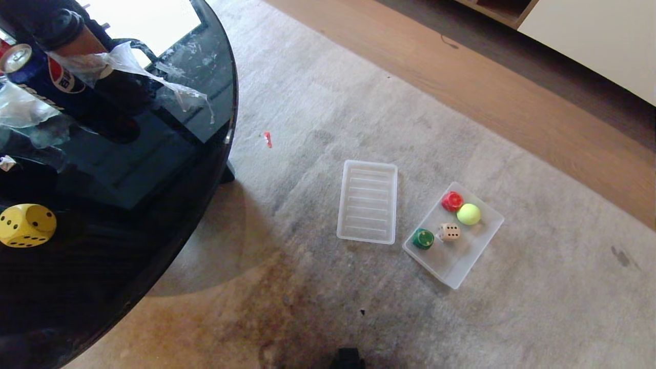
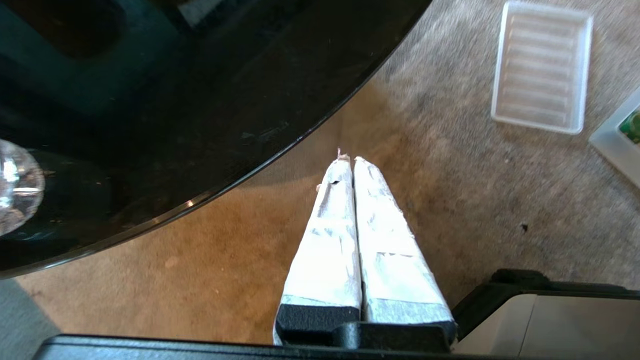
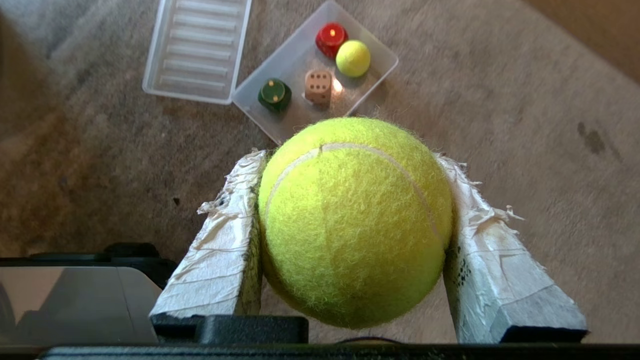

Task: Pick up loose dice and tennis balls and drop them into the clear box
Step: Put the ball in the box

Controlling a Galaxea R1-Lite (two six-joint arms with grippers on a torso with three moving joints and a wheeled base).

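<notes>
While scanning the head view: black round table point(image 1: 154, 215) filling the left of frame, blue Pepsi can point(image 1: 48, 77) at upper left with the logo partly readable, crumpled clear plastic wrap point(image 1: 128, 66) beside it. Yellow die point(image 1: 26, 224) on the table at far left, black pips showing. On the grey carpet point(image 1: 538, 287), right of centre: ribbed lid point(image 1: 367, 201) lying flat, clear box point(image 1: 456, 266) just to its right. Inside the box: red die point(image 1: 452, 201), tennis ball point(image 1: 468, 214) touching it, beige die point(image 1: 449, 232), green die point(image 1: 423, 239). Small red scrap point(image 1: 267, 139) on the carpet above the lid. Neither arm visible.

Left wrist view: left gripper point(image 2: 350, 162) with taped fingers pressed together, holding nothing, above carpet near the table edge. Lid at upper right, box corner at right edge.

Right wrist view: right gripper point(image 3: 350, 160) clamped on a second tennis ball point(image 3: 352, 220), taped fingers point(image 3: 225, 250) against both sides, white seam visible. Box in upper centre, well apart from the held ball. No legible writing other than the can.
</notes>
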